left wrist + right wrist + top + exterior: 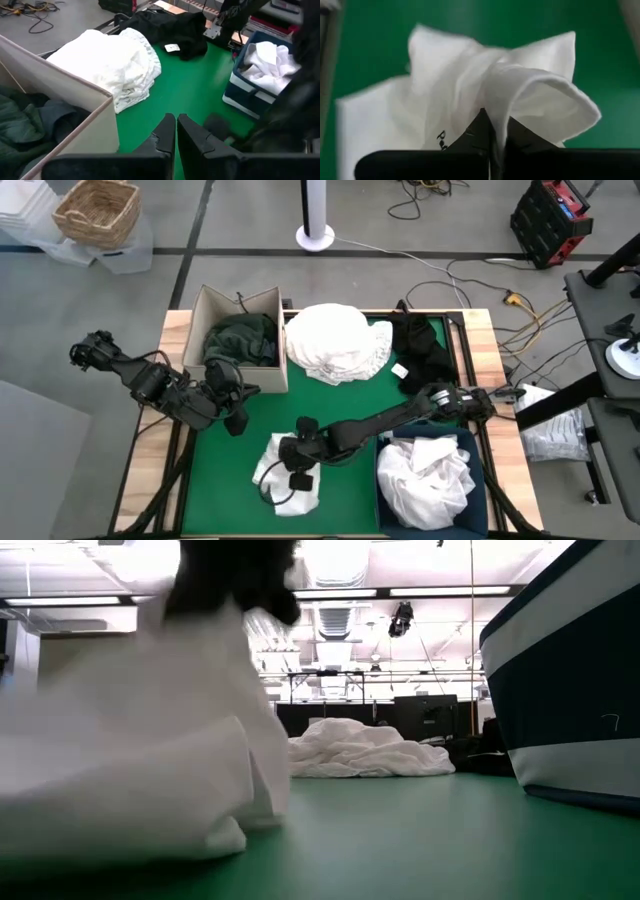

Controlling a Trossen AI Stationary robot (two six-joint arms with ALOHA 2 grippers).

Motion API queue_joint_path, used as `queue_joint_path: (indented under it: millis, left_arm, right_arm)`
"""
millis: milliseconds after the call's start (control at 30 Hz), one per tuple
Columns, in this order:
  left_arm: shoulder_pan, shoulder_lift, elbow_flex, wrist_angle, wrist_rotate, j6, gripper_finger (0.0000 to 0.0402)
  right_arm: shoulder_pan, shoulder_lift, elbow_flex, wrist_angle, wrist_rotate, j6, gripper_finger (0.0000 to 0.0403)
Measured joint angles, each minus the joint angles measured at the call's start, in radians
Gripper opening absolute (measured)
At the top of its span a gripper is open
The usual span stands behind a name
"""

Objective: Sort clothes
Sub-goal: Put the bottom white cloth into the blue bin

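A white garment (272, 472) lies on the green mat near the table's front edge, bunched up under my right gripper (299, 476), which is shut on it. In the low view it rises as a white heap (140, 770) to the dark gripper (235, 580). A larger white pile (335, 340) rests on the mat at the far middle, and a black garment (420, 345) lies at the far right. My left gripper (237, 423) hovers shut beside the cardboard box, holding nothing; its fingers (176, 125) show closed together. My right gripper pinches a gathered fold of the white garment (520, 100) between its two fingers, several layers bunched together. The fingers slant down from above. The cloth is drawn up into a peak at the fingers, while its lower part (150, 820) rests on the mat.
A beige cardboard box (215, 310) at the far left holds dark green clothes (240, 340). A navy bin (383, 480) at the near right holds white clothes (430, 480). Bare green mat (340, 400) lies between the piles.
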Motion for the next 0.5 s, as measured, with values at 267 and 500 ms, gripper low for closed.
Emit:
queue_joint_path:
  millis: [267,500]
  left_arm:
    - [0.000,0.002,0.007,-0.002,0.009,0.019,0.0000]
    - [0.000,0.000,0.040,-0.093,-0.002,-0.015,0.0000]
  right_arm:
    - [0.022,-0.227,-0.005,-0.008,0.103,-0.065,0.0009]
    - [0.031,-0.400,-0.006,-0.014,0.150,-0.113,0.0009]
